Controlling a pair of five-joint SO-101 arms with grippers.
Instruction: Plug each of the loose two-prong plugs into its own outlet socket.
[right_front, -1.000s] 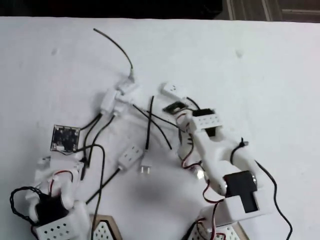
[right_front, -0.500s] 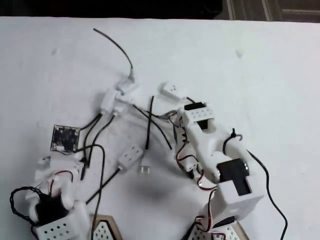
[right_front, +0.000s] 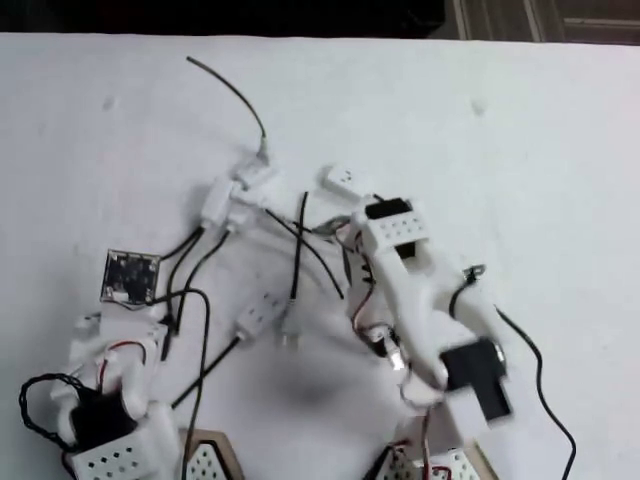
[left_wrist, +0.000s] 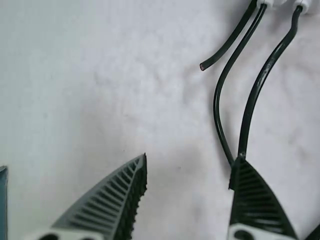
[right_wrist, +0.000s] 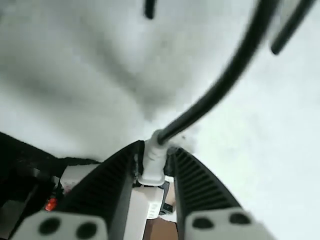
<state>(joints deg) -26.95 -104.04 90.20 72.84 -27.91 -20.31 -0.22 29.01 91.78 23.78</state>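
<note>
A white plug (right_wrist: 152, 161) is gripped by the right gripper (right_wrist: 156, 150) near mid-table (right_front: 520, 130), the left gripper (left_wrist: 190, 159) is held wide apart at the near-left edge, a second plug (right_front: 290, 337) is seen just beside an outlet socket (right_front: 260, 312), and open room is found far right.

We see one white two-prong plug (right_wrist: 151, 162) pinched between the fingers of the right gripper (right_wrist: 156, 148), its black cord running out past the tips. A second plug (right_front: 291, 337) lies loose, off to that gripper's side and back toward its arm's base, with its cord stretching away. Just beside it sits a white socket block (right_front: 261, 312), lying at a slant. A smaller white socket (right_front: 343, 180) lies just beyond the right gripper. A white cluster (right_front: 225, 195) of joined pieces rests farther off to the side. Ahead of the spread left gripper (left_wrist: 191, 158), black cords (left_wrist: 248, 107) trail, one reaching a fingertip.
</note>
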